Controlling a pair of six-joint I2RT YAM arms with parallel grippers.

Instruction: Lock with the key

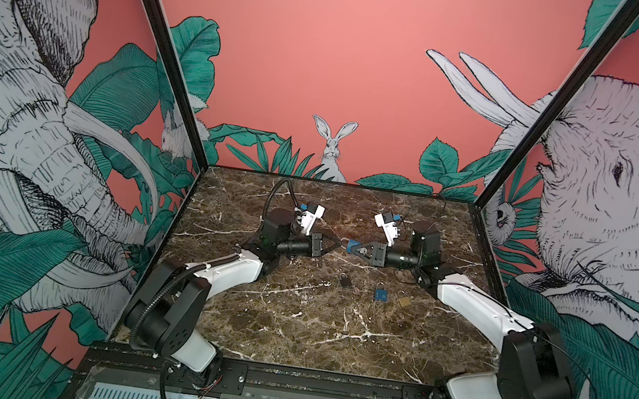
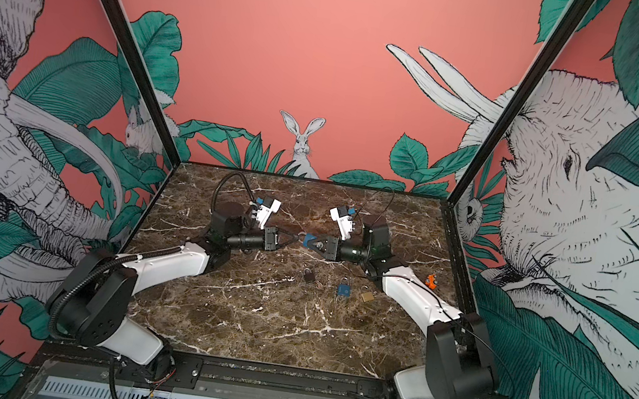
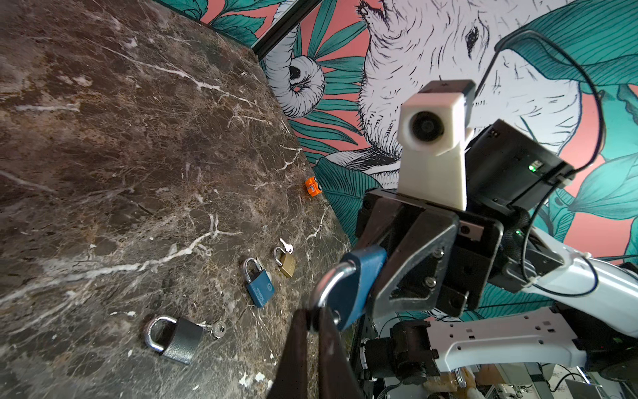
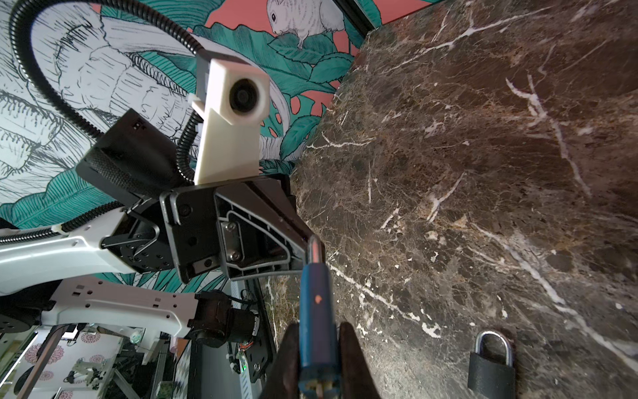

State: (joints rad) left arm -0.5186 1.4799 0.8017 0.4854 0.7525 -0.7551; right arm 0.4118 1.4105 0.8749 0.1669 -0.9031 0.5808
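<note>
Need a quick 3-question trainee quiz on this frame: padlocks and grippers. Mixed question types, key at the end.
1. Count: how many padlocks lie loose on the brown marble table?
2. True or false: the right gripper is shut on the body of the raised blue padlock.
3. The left gripper pinches: A) a loose key, B) the raised padlock's silver shackle, C) nothing.

Key
1. Three: the dark grey padlock, the flat-lying blue padlock and the brass padlock.
2. True.
3. B.
</note>
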